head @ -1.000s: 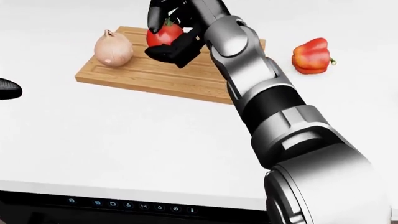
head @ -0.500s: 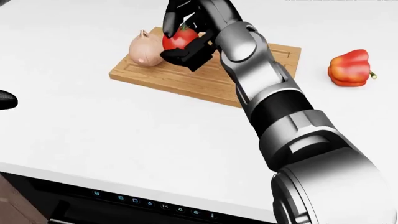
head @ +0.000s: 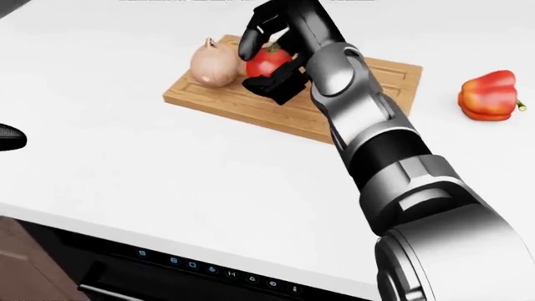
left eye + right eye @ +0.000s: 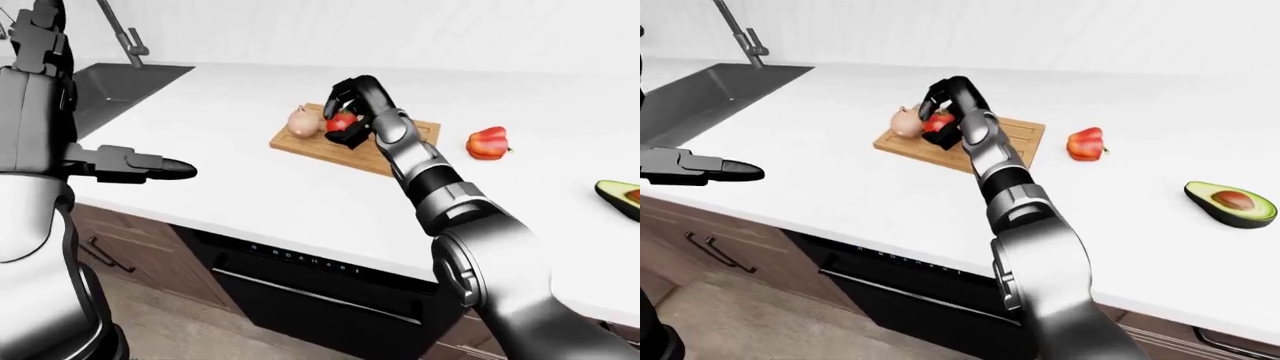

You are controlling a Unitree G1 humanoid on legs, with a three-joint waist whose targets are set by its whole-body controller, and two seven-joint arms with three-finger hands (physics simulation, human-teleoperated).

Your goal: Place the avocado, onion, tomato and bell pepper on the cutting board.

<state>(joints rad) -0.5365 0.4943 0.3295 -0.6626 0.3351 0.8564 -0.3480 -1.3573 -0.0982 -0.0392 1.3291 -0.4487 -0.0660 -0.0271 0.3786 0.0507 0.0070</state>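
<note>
Right hand (image 3: 271,53) is clenched round the tomato (image 3: 268,61), dark fingers (image 3: 253,34) over its top and left, thumb block under its right side. Hand hangs over the top-left part of the cutting board (image 3: 368,78). Over the last second the whole head view slid: board and pepper went right and a bit down in frame, so the camera moved, not the items. Relative to the board the hand is carrying the tomato closer to the onion and seems lower than a second ago. Can't tell if the tomato touches the wood yet; the thumb block hides its underside.

Onion (image 3: 213,63) lies on the board just left of the hand, near touching the fingers. Bell pepper (image 3: 489,94) sits on the white counter (image 3: 167,169), well right of the hand, off the board. Avocado (image 4: 1232,204), a cut half, lies far right of the hand about midway between the counter's front and back, also off the board.

Left hand (image 4: 150,166) is held out flat, released, holding nothing, well left of the board and apart from everything.

Judgement: onion done, tomato at the set-down step, release not yet made. Pepper and avocado remain. Risk: opening the fingers this near the onion could nudge it or let the tomato roll.
</note>
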